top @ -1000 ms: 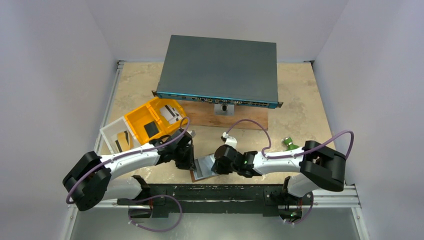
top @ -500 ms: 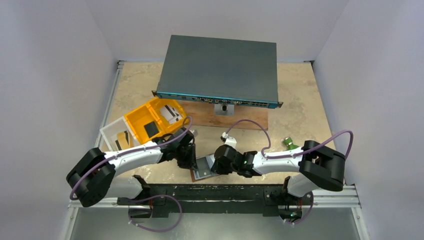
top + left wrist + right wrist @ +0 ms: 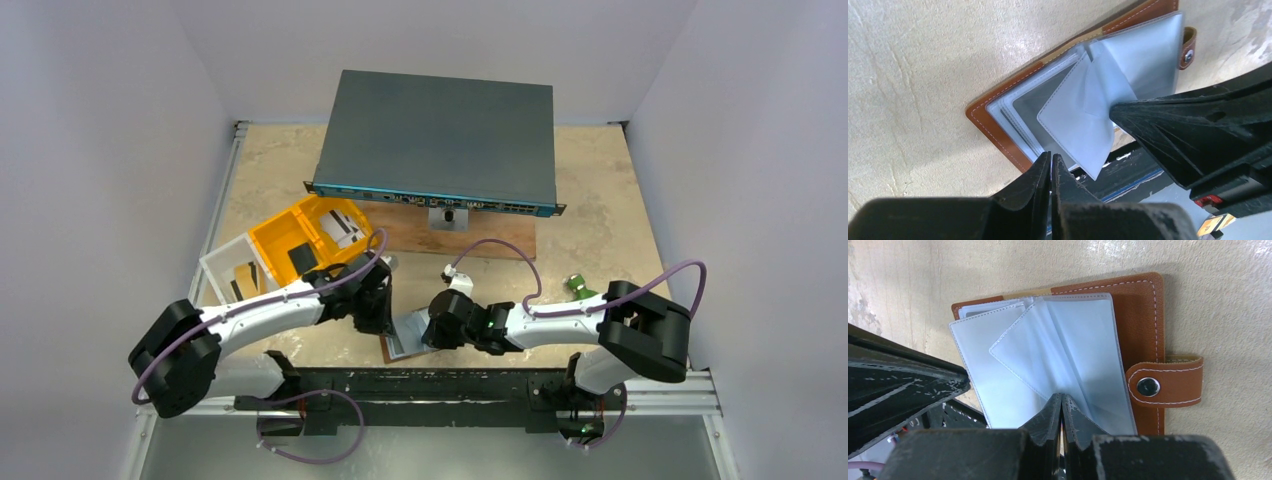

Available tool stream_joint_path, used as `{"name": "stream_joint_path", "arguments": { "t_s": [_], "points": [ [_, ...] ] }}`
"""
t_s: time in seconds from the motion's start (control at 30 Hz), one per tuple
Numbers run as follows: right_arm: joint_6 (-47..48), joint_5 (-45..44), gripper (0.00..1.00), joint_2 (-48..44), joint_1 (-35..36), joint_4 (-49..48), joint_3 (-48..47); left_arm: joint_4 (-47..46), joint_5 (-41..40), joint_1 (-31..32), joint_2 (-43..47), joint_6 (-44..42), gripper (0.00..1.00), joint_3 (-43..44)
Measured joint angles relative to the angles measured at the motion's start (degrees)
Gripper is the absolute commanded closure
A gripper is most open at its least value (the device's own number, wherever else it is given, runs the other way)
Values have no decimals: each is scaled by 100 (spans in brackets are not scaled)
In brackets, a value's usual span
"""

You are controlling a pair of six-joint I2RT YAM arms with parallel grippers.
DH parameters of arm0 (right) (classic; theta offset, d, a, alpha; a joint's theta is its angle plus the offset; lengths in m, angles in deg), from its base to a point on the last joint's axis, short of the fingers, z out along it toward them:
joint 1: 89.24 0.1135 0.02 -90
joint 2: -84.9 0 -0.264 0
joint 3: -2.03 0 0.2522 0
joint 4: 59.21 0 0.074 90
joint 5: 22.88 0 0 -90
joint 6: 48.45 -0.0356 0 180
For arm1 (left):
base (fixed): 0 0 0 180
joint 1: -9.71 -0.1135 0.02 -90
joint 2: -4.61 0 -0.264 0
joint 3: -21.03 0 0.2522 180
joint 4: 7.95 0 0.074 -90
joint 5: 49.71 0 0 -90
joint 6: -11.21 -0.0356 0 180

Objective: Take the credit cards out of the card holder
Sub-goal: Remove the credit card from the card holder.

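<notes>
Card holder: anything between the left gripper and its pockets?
Nothing visible. The left gripper, shut, sits right at the card holder's edge, with the clear pockets exposed. The right gripper appears to pinch one of them alongside, not in between.

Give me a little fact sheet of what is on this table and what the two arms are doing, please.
Wallet: brown leather folding card holder, lying open on the beige table, clear pockets fanned up
Left tool: shut, tips at the pockets' edge
Right tool: shut, tips against a lifted pocket
Tray: yellow plastic tray holding white-grey and black cards
Behind: flat grey network switch over a wooden board
</notes>
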Motion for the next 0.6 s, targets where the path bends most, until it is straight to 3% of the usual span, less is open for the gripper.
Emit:
{"name": "stream_joint_path", "arguments": {
  "t_s": [0.6],
  "points": [
    [11,-7,93,-20,0,48,-15,-599,297,57,-723,46,97,70]
  ]
}}
